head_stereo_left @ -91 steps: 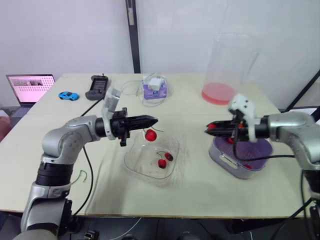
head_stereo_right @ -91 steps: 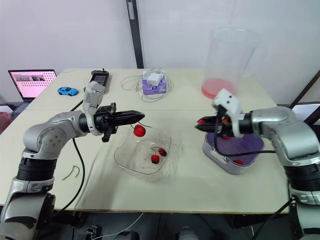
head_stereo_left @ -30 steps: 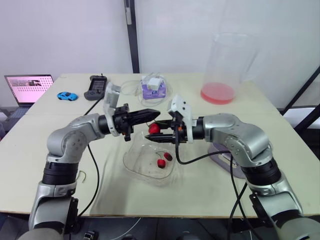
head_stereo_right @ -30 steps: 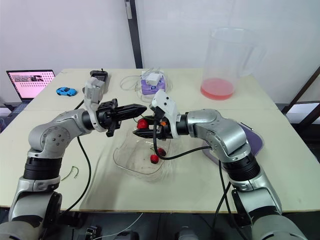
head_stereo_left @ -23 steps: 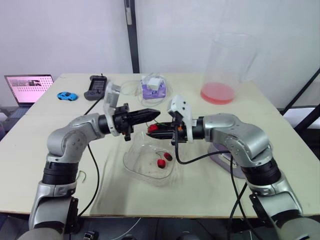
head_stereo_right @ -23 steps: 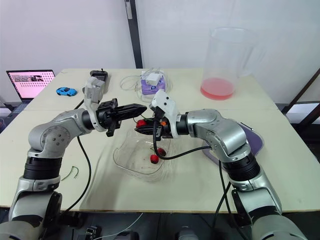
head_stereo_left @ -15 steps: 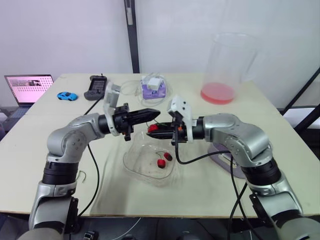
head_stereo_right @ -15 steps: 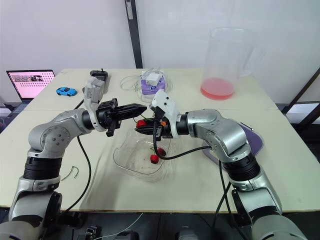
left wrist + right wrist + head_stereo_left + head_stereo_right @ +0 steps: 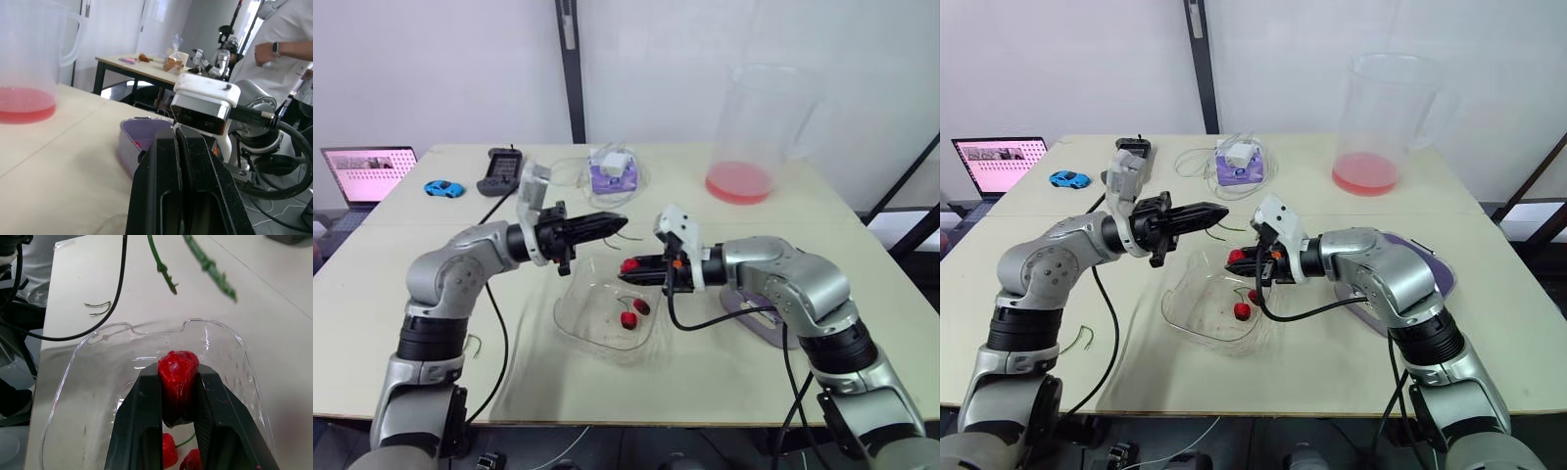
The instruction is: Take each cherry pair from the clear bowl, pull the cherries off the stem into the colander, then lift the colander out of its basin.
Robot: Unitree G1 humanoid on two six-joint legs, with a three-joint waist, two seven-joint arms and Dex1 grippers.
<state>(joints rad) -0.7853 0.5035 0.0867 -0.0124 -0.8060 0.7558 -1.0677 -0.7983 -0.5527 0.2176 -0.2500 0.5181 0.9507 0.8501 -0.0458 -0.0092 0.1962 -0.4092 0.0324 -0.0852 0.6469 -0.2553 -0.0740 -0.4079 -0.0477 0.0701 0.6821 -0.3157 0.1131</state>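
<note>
The right gripper (image 9: 628,265) was clamped on a single red cherry (image 9: 177,373), held in the air over the clear bowl (image 9: 579,328). The left gripper (image 9: 619,221), fingers pressed together, pinched a green forked stem (image 9: 163,267) whose two ends hung bare just above that cherry. One cherry pair (image 9: 632,313) lay in the bowl. The colander (image 9: 136,139) sat in its basin on the table at the robot's right, beyond the right forearm and well apart from the cherry.

The step in hand looked like carrying the freed cherry to the colander. To do it well, the right arm should swing outward and keep the cherry level. The grip should be firm but no tighter, since the fruit would likely bruise or squirt out under more squeeze. The fingers should part only once the cherry is low over the colander's middle, so it cannot bounce over the rim. The left gripper should hold clear of that path and drop the bare stem away from the bowl.

No brand, label or writing could be read. The laptop (image 9: 368,172) screen showed only pink blocks, and the clear pitcher (image 9: 759,127) of red liquid bore no visible marking.
</note>
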